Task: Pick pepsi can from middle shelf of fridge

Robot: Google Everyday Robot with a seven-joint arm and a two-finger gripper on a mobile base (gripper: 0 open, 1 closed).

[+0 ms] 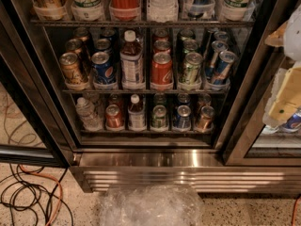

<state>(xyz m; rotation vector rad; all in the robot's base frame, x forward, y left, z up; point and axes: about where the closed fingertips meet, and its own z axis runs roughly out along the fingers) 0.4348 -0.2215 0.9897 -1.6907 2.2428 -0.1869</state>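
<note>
The fridge stands with its glass door open, racks full of drinks. The pepsi can, dark blue with a silver top, stands at the front of the second lane from the left on the middle shelf. More cans stand behind it in the same lane. My gripper shows as a cream-coloured part at the right edge of the view, in front of the fridge's right-hand section. It is far to the right of the pepsi can, outside the shelves, and holds nothing that I can see.
A gold can and a bottle flank the pepsi can. A red Coca-Cola can and slim blue cans stand further right. Cables lie on the floor at left. Crumpled clear plastic lies before the base.
</note>
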